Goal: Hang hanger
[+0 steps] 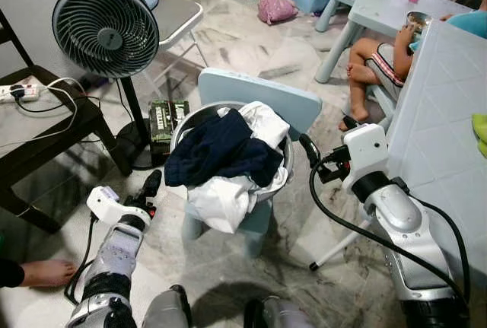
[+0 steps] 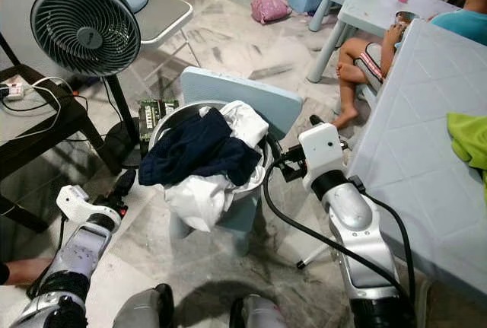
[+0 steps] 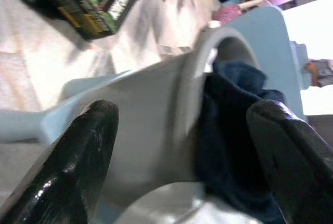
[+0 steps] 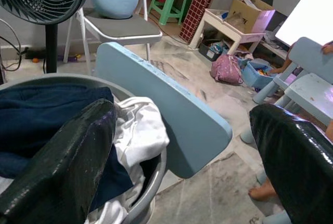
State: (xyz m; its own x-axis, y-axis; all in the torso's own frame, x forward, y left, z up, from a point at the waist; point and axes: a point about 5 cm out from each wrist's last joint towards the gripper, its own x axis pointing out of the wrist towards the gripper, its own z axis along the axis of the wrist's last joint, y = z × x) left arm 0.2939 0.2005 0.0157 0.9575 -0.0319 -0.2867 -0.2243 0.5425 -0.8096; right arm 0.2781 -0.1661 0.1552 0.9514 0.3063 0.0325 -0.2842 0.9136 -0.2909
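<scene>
My two grippers, both spread wide and empty, flank a basin of laundry on a small chair.

My left gripper (image 1: 151, 184) sits low beside the grey basin (image 1: 179, 127), its fingers (image 3: 78, 161) apart and level with the basin wall; my right gripper (image 1: 307, 148) hangs just past the opposite rim, its fingers (image 4: 62, 161) equally parted and gripping nothing. The basin rests on a pale blue chair (image 1: 262, 96) and holds a dark navy garment (image 1: 221, 149) heaped over white clothes (image 1: 224, 199) that spill across the front rim. I cannot make out a hanger. Behind stand a fan (image 1: 106, 27) and, beside me, a pale table (image 1: 441, 138).
</scene>
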